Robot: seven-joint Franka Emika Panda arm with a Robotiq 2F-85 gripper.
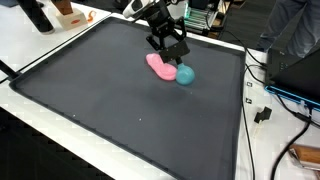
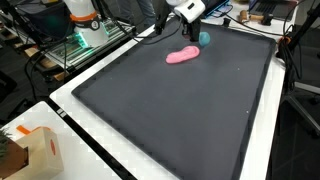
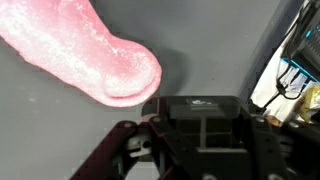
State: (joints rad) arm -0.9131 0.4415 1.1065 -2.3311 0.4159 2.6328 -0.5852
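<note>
Pink and faintly grainy, the oblong toy fills the top of my wrist view, its rounded end lying just ahead of my housing on the black mat. My gripper hangs just above that toy with the jaws closed on a black object. Just beside the toy is the teal, ball-shaped end of the object I hold; I cannot tell whether the two touch. To close on the toy cleanly once my jaws are empty, I judge I should line the jaws across its narrow width rather than along its length. I should then come straight down until the tips are almost on the mat. The toy looks soft, so a gentle squeeze near its middle should hold better than a pinch at the tapering end. My wrist view gives the toy's texture and its exact offset from me, but it shows no teal end. Both exterior views show the pair together and most of the mat. Farther out, an exterior view shows a cardboard box at the table's corner, and another shows loose cables past the mat's edge.
</note>
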